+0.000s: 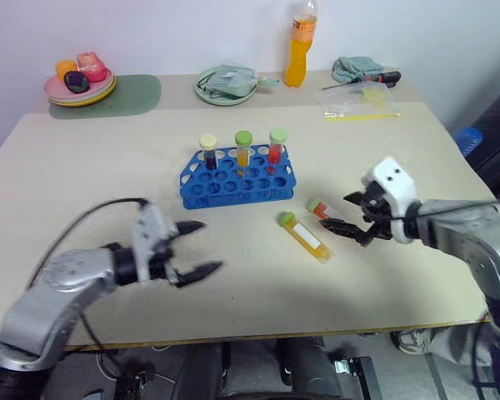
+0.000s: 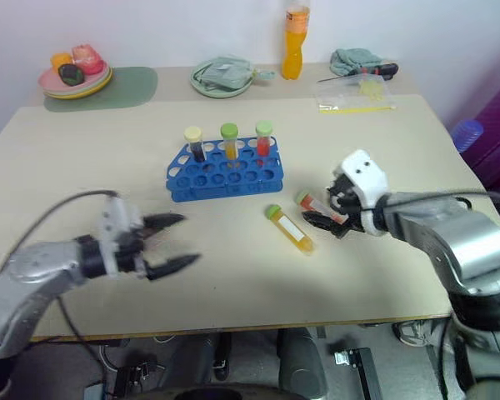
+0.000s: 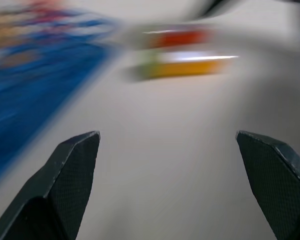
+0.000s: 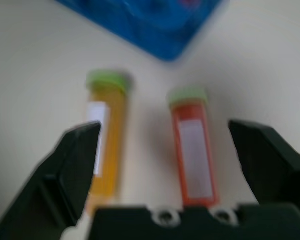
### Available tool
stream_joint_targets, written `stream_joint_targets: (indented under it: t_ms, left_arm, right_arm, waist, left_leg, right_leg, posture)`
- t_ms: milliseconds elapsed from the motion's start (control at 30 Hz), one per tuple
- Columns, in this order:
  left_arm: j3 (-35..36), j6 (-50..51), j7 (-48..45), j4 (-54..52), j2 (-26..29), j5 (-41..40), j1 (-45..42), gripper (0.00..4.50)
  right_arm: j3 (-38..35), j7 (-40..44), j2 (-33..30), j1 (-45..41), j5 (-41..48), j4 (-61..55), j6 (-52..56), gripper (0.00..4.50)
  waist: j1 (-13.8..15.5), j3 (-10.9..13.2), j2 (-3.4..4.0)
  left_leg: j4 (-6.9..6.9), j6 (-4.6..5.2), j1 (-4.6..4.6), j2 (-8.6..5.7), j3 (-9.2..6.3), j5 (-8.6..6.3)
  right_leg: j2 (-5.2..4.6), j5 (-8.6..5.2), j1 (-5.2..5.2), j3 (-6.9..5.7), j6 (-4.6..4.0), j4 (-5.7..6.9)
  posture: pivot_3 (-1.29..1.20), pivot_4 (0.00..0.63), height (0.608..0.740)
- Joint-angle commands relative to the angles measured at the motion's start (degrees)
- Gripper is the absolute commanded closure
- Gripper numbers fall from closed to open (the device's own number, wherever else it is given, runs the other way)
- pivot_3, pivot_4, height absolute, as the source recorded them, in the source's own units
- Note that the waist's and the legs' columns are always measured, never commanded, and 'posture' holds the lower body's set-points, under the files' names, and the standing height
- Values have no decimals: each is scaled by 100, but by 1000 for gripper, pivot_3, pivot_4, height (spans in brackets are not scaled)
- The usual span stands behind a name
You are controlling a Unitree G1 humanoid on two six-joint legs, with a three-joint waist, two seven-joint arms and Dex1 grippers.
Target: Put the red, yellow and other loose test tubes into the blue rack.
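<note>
Task partly done: blue rack (image 1: 237,177) near table centre already carries three capped tubes upright along its far row, left to right a dark tube (image 1: 209,153), an orange-yellow tube (image 1: 243,149) and a red tube (image 1: 276,147); rest of the wells look vacant. Two loose tubes left, both lying flat on the table (image 1: 83,167) at about 4 o'clock from the rack: yellow tube (image 1: 305,236), green cap toward the rack, and just beside it the red loose tube (image 1: 318,207), part hidden behind the right fingers in the head views. Left gripper (image 1: 196,247) hovers low over bare table at about 7 o'clock from the rack, forearm coming in from the near left, pointing right toward the tubes, jaws spread wide, nothing held. Right gripper (image 1: 343,212) comes from the right edge, angled down, jaws released and wide; the wrist view shows the red loose tube lying between its fingers (image 4: 268,160) and the yellow one partly behind the left finger, neither grasped. Judged: red loose tube is the likely first pick
</note>
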Motion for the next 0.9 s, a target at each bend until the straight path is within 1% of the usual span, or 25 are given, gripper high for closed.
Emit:
stream_joint_targets:
  t_ms: [33,100,167,333,533,567,633,700,767,800,833,900]
  left_arm:
    - [-532,-263,-103,3,-163,242,-171,0]
    - [-718,-353,-94,-8,-250,343,-190,0]
    - [-712,-304,-23,-82,-376,214,-171,0]
    - [-698,-268,143,-153,-466,251,-12,0]
    - [-665,-449,149,-141,-414,350,161,0]
    - [-660,-473,158,-136,-415,368,188,0]
    - [-637,-522,166,-121,-416,396,226,0]
    - [-613,-549,156,-105,-415,397,249,0]
    - [-602,-567,153,-89,-415,393,267,0]
    - [-600,-576,154,-83,-414,392,271,0]
    - [-593,-586,155,-74,-414,392,274,0]
    - [-564,-607,157,-59,-408,395,291,0]
  right_arm:
    - [374,-318,209,-777,-22,186,1244,23]
    - [701,-427,202,-1103,-144,426,1402,23]
    - [1084,-421,94,-1358,-304,775,1279,23]
    - [1623,-115,89,-1862,-437,1609,946,23]
    - [2145,97,245,-2148,-686,2233,639,23]
    - [2191,151,275,-2176,-692,2329,641,259]
    - [2231,258,344,-2236,-676,2476,707,905]
    - [2265,316,377,-2283,-716,2537,686,1834]
    - [2286,387,352,-2322,-759,2524,619,2966]
    - [2286,423,334,-2337,-765,2508,609,3418]
    - [2285,455,291,-2340,-789,2448,550,3732]
    - [2143,458,184,-2213,-914,2171,128,3756]
  waist:
    - [-5,0,0]
    - [-9,0,0]
    - [-11,0,1]
    - [-19,0,1]
    - [-19,0,1]
    - [-18,0,1]
    - [-19,0,1]
    - [-22,0,1]
    - [-18,0,1]
    - [-17,1,1]
    - [-16,0,1]
    - [-15,1,1]
  left_leg:
    - [-3,0,-2,1,-1,0]
    - [-3,1,-7,1,-1,0]
    - [-2,2,-8,-4,0,1]
    - [8,6,-15,-20,2,0]
    - [8,7,-15,-20,-1,0]
    - [8,7,-15,-21,0,0]
    - [8,7,-15,-21,0,0]
    - [8,7,-14,-21,-1,0]
    - [8,7,-14,-21,-1,0]
    - [8,7,-14,-21,-1,0]
    - [8,7,-14,-21,-1,0]
    - [9,7,-14,-21,-1,0]
  right_leg:
    - [3,0,-4,-1,0,0]
    - [12,0,-9,-2,0,1]
    - [14,0,-10,-3,1,2]
    - [9,2,-10,-3,4,2]
    - [12,3,-11,-5,9,9]
    - [12,3,-11,-5,9,9]
    - [12,4,-11,-5,10,10]
    - [12,8,-11,-5,18,13]
    - [13,8,-12,-5,18,14]
    - [13,8,-12,-5,18,14]
    - [12,8,-12,-5,18,14]
    - [12,8,-12,-5,18,14]
  posture:
    - [0,150,740]
    - [0,150,740]
    - [0,150,740]
    - [0,150,740]
    - [0,150,740]
    - [0,150,740]
    - [0,150,740]
    - [0,150,740]
    - [0,150,740]
    - [0,150,740]
    - [0,150,740]
    - [0,150,740]
